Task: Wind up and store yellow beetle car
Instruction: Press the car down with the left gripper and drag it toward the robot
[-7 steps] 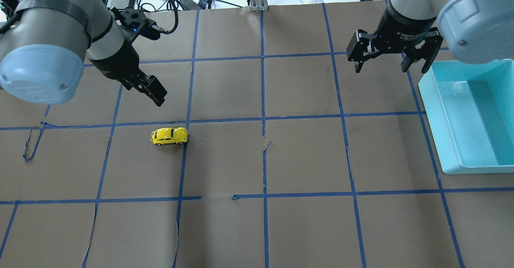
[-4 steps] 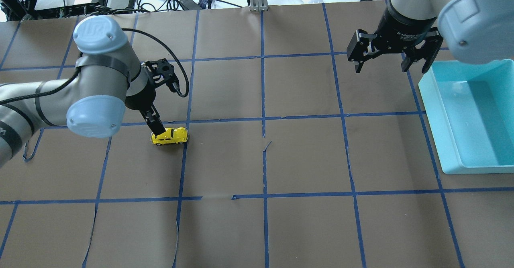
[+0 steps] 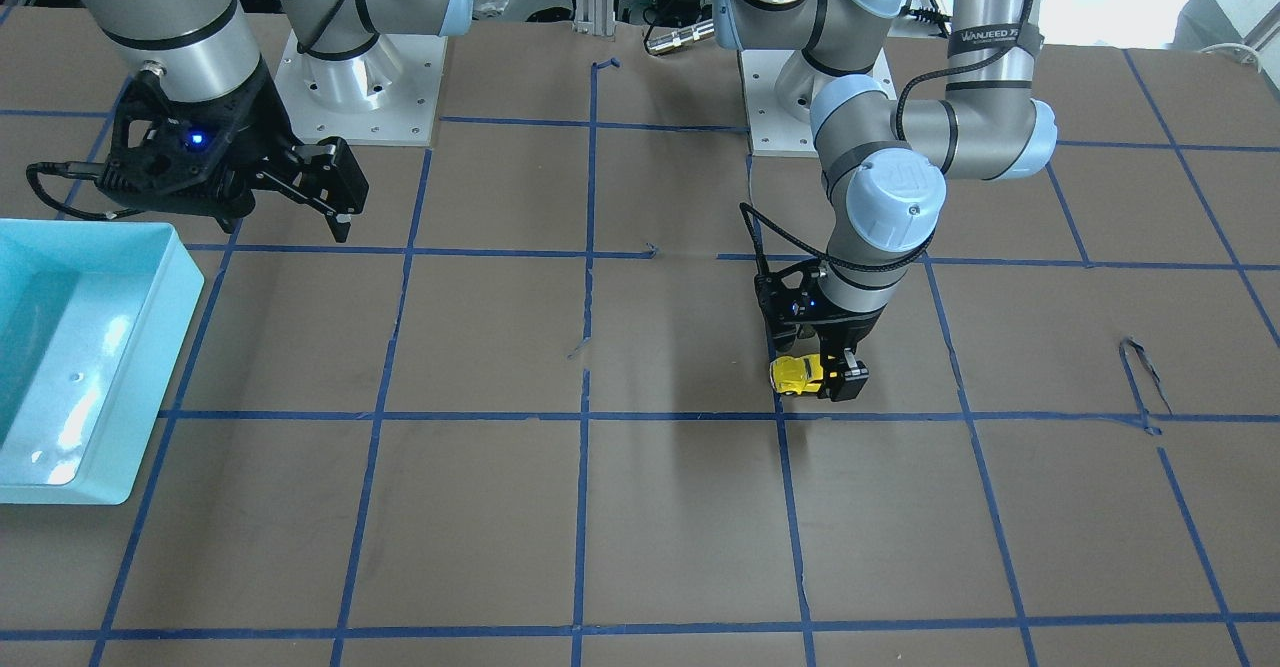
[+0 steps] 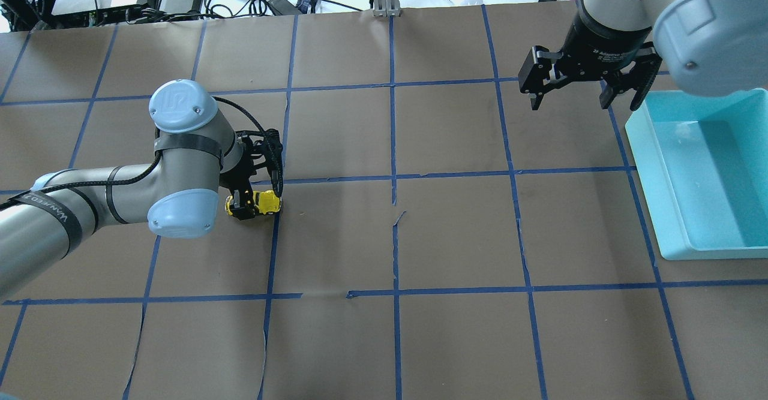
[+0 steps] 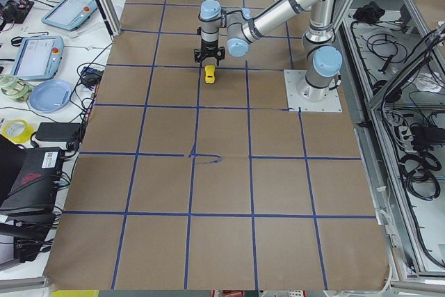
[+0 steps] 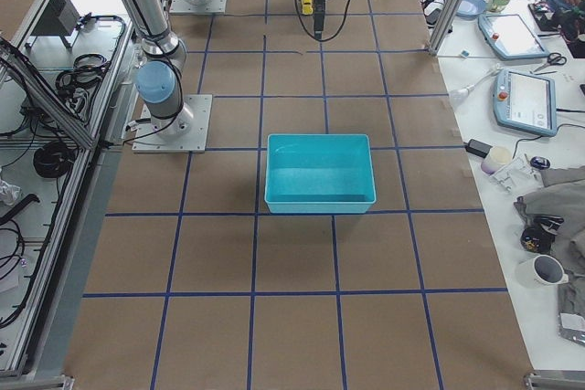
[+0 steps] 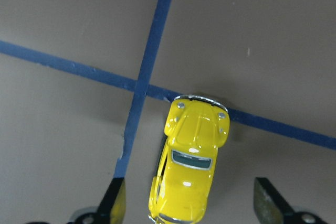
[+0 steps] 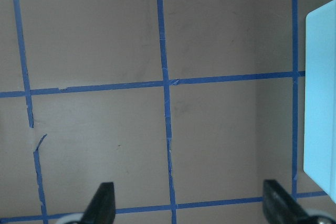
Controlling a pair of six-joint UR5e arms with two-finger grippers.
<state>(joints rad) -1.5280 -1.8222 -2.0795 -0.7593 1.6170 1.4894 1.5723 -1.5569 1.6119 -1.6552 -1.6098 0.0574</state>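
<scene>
The left gripper (image 7: 190,200) sits low over the yellow beetle car (image 7: 190,156), its fingers (image 7: 116,203) spread wide on either side of the car's rear half, neither touching it. The car stands on its wheels in the worktop's left half, its nose at a blue tape line (image 7: 273,125). The right gripper (image 4: 583,91) hangs with fingers parted near the far right corner, beside the teal bin (image 4: 645,166).

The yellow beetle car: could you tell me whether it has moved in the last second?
No. The yellow beetle car sits just below and left of the same blue tape crossing, as before.
</scene>
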